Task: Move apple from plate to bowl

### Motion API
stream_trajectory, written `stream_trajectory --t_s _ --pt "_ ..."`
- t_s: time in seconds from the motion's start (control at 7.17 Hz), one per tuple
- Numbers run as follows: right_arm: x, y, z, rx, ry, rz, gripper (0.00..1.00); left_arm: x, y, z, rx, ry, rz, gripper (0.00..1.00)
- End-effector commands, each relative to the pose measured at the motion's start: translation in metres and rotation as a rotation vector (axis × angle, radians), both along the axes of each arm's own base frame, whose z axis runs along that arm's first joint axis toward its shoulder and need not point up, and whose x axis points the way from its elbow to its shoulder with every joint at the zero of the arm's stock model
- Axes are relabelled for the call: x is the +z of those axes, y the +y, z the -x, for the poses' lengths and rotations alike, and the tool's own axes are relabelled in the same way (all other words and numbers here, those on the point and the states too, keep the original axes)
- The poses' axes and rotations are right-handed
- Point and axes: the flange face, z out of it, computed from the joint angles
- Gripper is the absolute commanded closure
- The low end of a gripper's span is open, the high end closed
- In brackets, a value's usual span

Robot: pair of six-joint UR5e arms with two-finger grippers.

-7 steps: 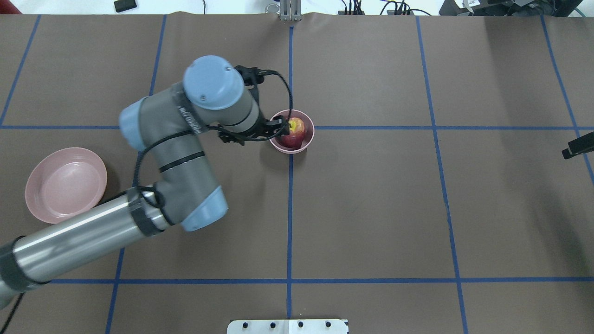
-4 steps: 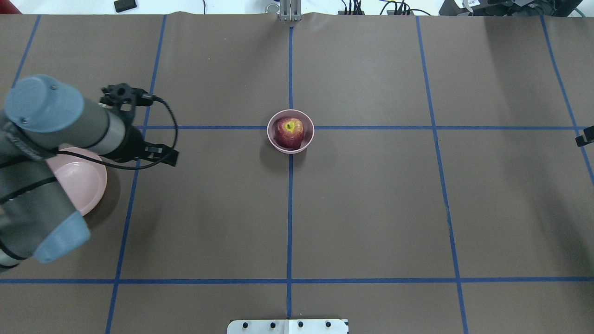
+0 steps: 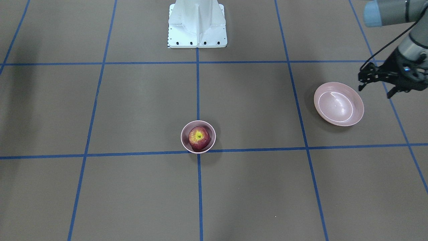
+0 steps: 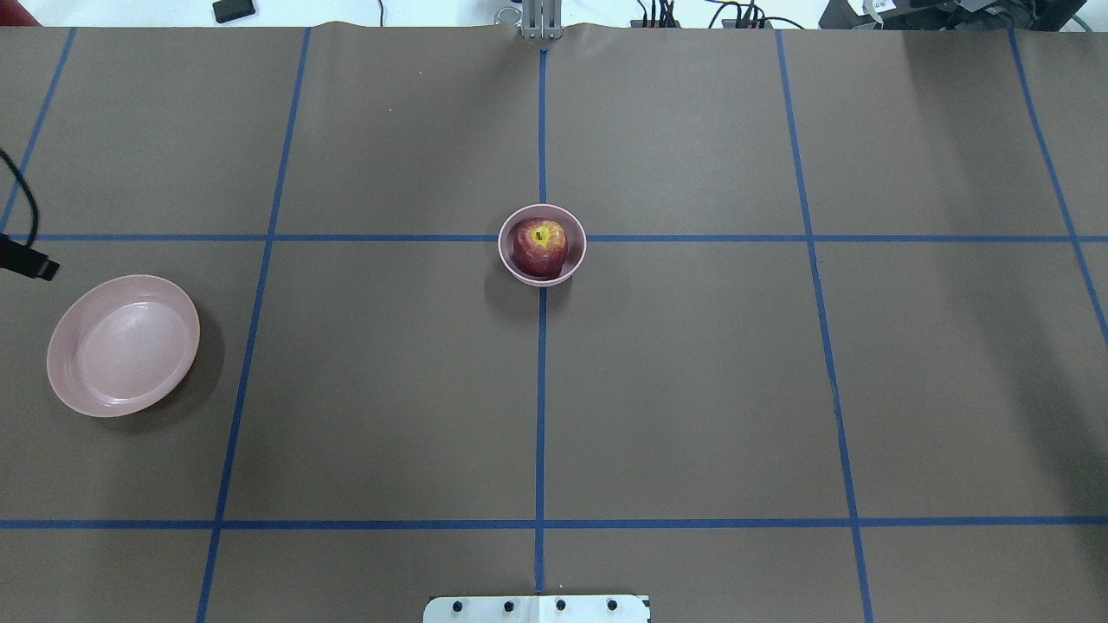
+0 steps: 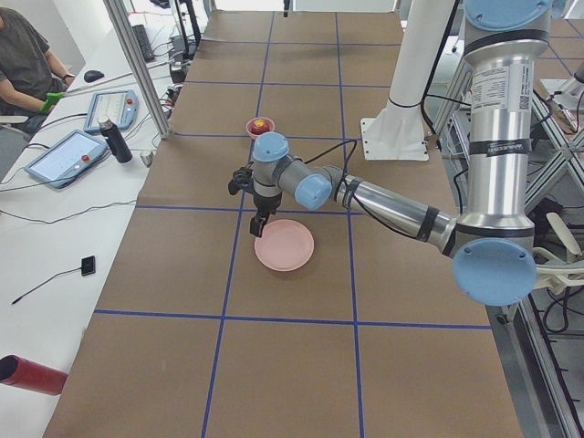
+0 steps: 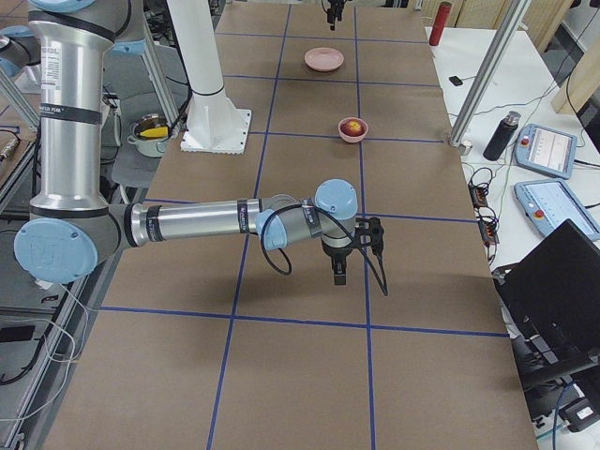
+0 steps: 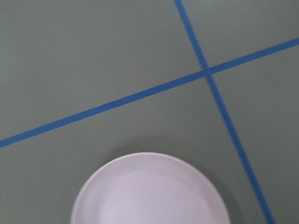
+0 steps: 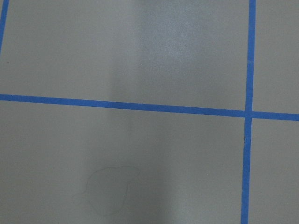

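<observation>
The dark-red apple [image 4: 540,245] with its yellow-green stem patch sits in the small deep pink bowl [image 4: 519,273] at the table's middle; it also shows in the front-facing view [image 3: 199,137]. The wide shallow pink plate [image 4: 121,346] lies bare at the left and fills the bottom of the left wrist view [image 7: 149,196]. My left gripper [image 3: 375,91] hangs open and empty above the table just beyond the plate [image 3: 337,105]. My right gripper [image 6: 337,274] shows only in the exterior right view and at the top edge of the exterior left view, low over bare table; I cannot tell its state.
The white robot base [image 3: 197,25] stands at the table's near edge. Blue tape lines [image 4: 541,389] grid the brown table. Operators' tablets [image 5: 68,155] and a bottle lie on the white side desk past the table's far edge.
My left arm has drawn back from the bowl to the left, past the plate and almost out of the overhead view. The apple stays in the bowl. The right gripper has left that view.
</observation>
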Motion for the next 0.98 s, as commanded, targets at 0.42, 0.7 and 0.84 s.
stream_trajectory --t_s 0.42,0.7,0.84 --pt "0.005 0.002 -0.027 -0.032 0.020 -0.011 0.00 0.088 0.023 0.106 -0.005 0.090 0.179 0.02" --pt "0.007 0.000 -0.027 -0.032 0.029 -0.015 0.00 0.100 0.036 0.117 -0.037 0.106 0.220 0.02" --pt "0.009 0.002 -0.027 -0.032 0.029 -0.012 0.00 0.100 0.028 0.118 -0.047 0.100 0.217 0.02"
